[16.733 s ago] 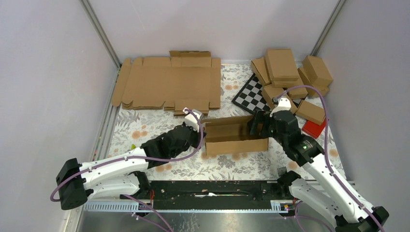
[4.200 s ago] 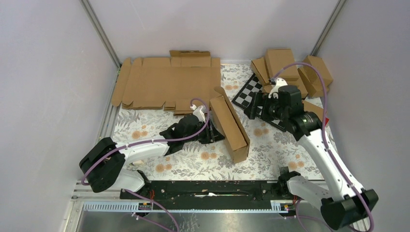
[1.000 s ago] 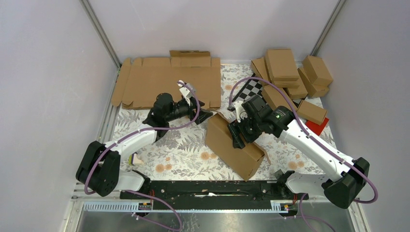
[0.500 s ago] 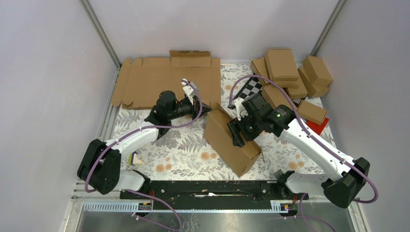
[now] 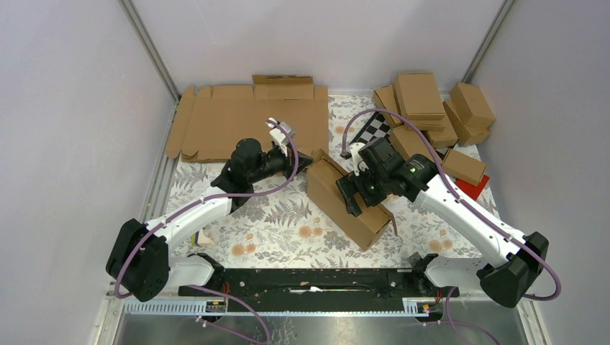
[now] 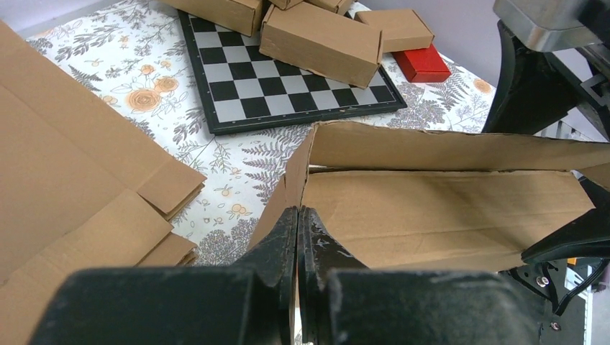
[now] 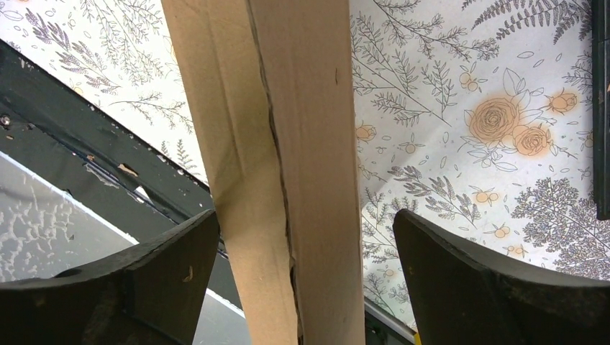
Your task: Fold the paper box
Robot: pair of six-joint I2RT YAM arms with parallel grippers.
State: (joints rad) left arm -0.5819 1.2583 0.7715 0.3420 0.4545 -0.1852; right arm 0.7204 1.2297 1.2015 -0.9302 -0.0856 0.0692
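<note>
The paper box (image 5: 363, 223) is a part-folded brown cardboard shell standing slantwise on the floral mat at centre. In the left wrist view its open inside (image 6: 431, 208) faces me. My left gripper (image 5: 309, 160) is shut, its tips (image 6: 298, 210) meeting right at the box's near corner edge, with nothing seen between them. My right gripper (image 5: 354, 198) hangs open astride the box's upper wall (image 7: 288, 108). That wall runs between its two fingers; the left finger (image 7: 173, 266) is close to it and the right finger (image 7: 467, 273) stands well apart.
Flat cardboard blanks (image 5: 252, 122) lie stacked at the back left. A pile of finished closed boxes (image 5: 431, 108) sits at the back right beside a chessboard (image 5: 372, 138) and a red box (image 5: 471, 189). The black base rail (image 5: 302, 280) runs along the near edge.
My left gripper has shut and moved right to the box's corner. The right gripper's jaws have stayed wide open. The box has swung and shifted a little toward the back.
</note>
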